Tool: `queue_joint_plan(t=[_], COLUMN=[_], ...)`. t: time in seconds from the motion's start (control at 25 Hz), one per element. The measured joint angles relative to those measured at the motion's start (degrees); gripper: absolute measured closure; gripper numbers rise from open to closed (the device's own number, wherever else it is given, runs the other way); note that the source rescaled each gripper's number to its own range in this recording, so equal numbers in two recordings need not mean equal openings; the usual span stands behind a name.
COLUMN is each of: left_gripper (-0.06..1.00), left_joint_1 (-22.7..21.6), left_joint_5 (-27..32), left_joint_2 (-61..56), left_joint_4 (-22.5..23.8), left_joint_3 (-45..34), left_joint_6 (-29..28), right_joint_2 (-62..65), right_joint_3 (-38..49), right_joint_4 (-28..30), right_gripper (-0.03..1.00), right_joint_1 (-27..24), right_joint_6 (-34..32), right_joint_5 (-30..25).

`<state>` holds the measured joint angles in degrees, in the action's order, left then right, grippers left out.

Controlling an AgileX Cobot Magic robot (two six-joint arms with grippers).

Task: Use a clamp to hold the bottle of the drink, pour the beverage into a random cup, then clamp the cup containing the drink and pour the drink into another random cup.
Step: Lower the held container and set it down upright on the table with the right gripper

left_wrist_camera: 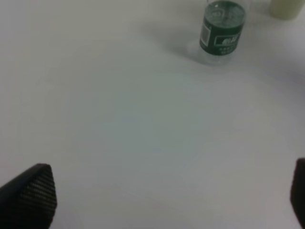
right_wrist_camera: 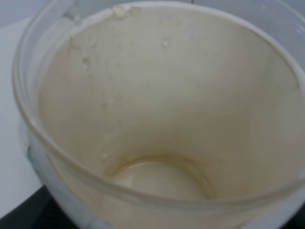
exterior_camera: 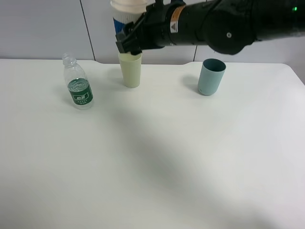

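The blue-sleeved paper cup [exterior_camera: 127, 14] is clamped in the right gripper [exterior_camera: 131, 38], lifted clear of the counter [exterior_camera: 157, 157] and directly above the pale yellow-green tumbler [exterior_camera: 130, 70]; in the exterior high view the cup stands close to upright, its long axis near vertical, its white rim partly cut off by the picture's edge. The right wrist view looks straight into the cup's pinkish-beige inside [right_wrist_camera: 162, 95], where droplets cling to the wall and a shallow pool of clear beverage [right_wrist_camera: 157, 179] lies at the bottom. The tumbler sits immediately below the closed right gripper, its mouth just under the jaws, but the cup is about to be set down upright on the counter and released, not tipped over that opening; the right arm is the nearer. The bottle [exterior_camera: 77, 82] stands upright on the counter, well apart from the right gripper on the left arm's side. The left gripper [left_wrist_camera: 162, 200] is spread wide and holds nothing, with the bottle well ahead of it. The teal cup [exterior_camera: 210, 77] stands apart, under the right forearm, and appears to play no part.
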<state>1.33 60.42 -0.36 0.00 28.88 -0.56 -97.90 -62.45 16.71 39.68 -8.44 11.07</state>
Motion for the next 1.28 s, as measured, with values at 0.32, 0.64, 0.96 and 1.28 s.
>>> queue_joint_plan(t=[0.32, 0.64, 0.96, 1.28], left_gripper=[-0.06, -0.06, -0.06, -0.06], left_joint_1=[0.00, 0.00, 0.00, 0.00], left_joint_5=[0.00, 0.00, 0.00, 0.00], left_joint_2=[0.00, 0.00, 0.00, 0.00], left_joint_4=[0.00, 0.00, 0.00, 0.00], left_joint_3=[0.00, 0.00, 0.00, 0.00], left_joint_6=[0.00, 0.00, 0.00, 0.00], right_joint_2=[-0.36, -6.52, -15.53, -20.67], right_joint_3=[14.16, 16.97, 16.91, 16.84], right_joint_4=[-10.70, -13.52, -13.76, -13.90], right_gripper=[0.95, 0.95, 0.95, 0.95], right_joint_1=[0.35, 0.35, 0.35, 0.35], right_joint_6=[11.36, 13.27, 13.27, 13.27], right_joint_5=[19.16, 24.19, 34.56, 36.91])
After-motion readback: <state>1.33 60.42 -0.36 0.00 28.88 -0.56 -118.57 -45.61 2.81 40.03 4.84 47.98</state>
